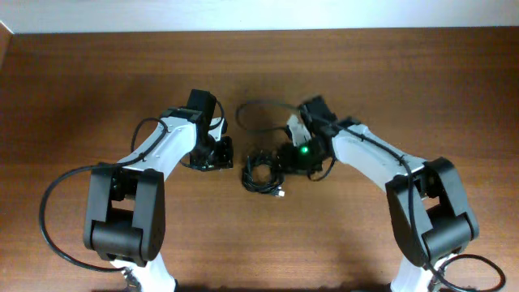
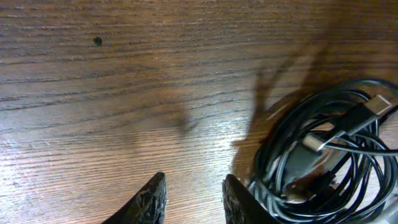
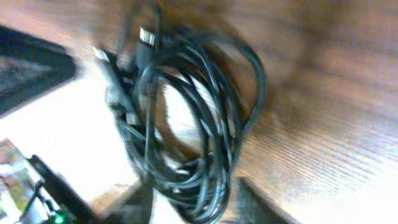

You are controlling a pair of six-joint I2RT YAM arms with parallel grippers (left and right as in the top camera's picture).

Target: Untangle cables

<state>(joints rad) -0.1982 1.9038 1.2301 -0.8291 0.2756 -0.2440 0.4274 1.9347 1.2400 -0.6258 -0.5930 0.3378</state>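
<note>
Lying at overhead frame centre on the table (image 1: 97,89): 1 cables (image 1: 261,172) bundle. The left claw (image 2: 194,182) is open and empty just beside it. The right claw (image 3: 194,190) is open, straddling its lower loops.

No text, label or number can be read anywhere.

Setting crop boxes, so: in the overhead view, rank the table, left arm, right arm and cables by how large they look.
1. table
2. left arm and right arm: they look alike, so tied
3. cables, by far the smallest
</note>
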